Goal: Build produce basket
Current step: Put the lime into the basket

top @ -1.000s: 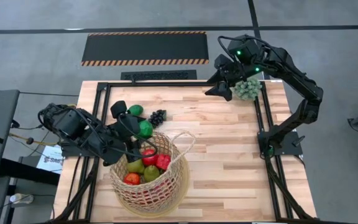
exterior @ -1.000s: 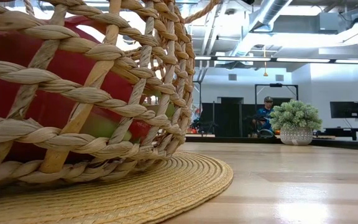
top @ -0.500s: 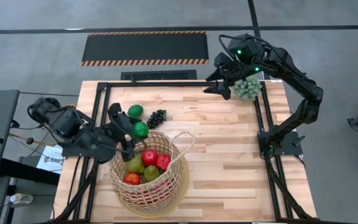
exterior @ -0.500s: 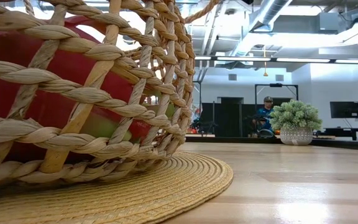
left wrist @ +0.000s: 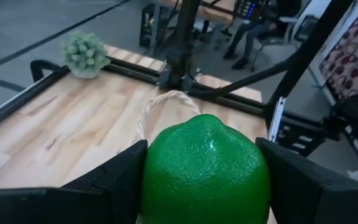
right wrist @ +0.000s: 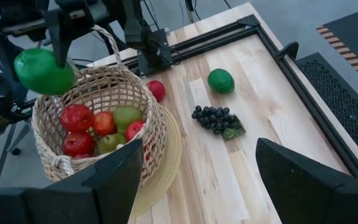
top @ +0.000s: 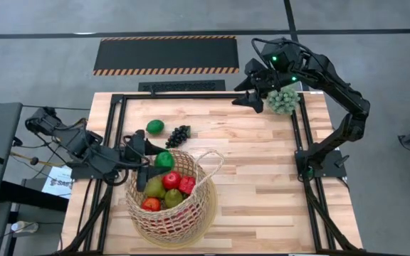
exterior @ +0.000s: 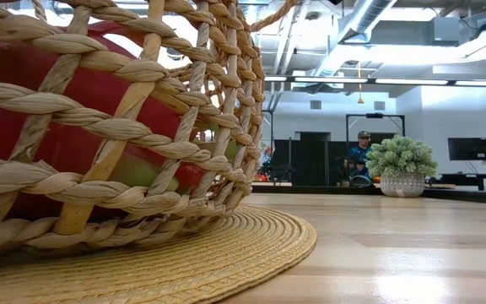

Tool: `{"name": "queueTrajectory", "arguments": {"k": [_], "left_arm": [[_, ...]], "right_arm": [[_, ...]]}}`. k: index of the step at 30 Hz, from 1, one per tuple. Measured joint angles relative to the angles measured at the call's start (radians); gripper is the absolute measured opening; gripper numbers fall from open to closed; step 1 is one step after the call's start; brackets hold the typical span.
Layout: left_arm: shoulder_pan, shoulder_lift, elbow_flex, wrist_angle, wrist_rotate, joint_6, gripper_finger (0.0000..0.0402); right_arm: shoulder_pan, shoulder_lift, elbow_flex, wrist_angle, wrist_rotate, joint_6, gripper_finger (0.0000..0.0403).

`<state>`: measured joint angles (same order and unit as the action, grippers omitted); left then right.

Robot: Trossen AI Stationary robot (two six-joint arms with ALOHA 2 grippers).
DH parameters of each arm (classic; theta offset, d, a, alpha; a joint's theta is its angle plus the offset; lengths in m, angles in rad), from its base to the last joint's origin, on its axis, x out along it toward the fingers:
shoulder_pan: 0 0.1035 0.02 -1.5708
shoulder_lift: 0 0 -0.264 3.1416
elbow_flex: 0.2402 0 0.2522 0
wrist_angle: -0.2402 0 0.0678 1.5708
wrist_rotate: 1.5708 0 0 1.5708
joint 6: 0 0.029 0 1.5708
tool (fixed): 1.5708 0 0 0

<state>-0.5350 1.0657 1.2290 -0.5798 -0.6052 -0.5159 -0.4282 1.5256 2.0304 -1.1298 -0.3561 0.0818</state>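
While the left arm works: its left claw hangs over the rim of the basket, on the rim's left-edge side.
Left claw: fingers pinch a green lime from both sides; the fruit is held in the air above the basket, as the right wrist view shows.
Basket: stands on a round woven mat near the bench's front-left corner, one loop handle arching up.
Produce inside: red apples, green pears and a tomato lie piled together.
Produce outside: a second lime and a dark grape bunch lie side by side on the bench toward the far-left corner; one red fruit sits against the basket's outer wall.
Right claw: spread wide, holding nothing, at the far-right corner just beside a pale green spiky ball.
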Motion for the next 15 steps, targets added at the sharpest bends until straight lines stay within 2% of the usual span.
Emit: {"name": "queueTrajectory", "arguments": {"k": [8, 11, 15], "left_arm": [[0.044, 0.095, -0.006, 0.043, 0.022, -0.047, 0.0250], [0.077, 0.128, -0.006, 0.043, 0.106, -0.111, 0.0250], [0.089, 0.166, -0.006, -0.045, 0.255, -0.239, 0.0251]], "right_arm": [[0.000, 0.000, 0.000, -0.007, 0.000, -0.031, 0.0327], [-0.001, 0.000, 0.000, -0.009, 0.000, -0.059, 0.0327], [-0.001, 0.001, 0.000, -0.022, 0.000, -0.063, 0.0327]]}}
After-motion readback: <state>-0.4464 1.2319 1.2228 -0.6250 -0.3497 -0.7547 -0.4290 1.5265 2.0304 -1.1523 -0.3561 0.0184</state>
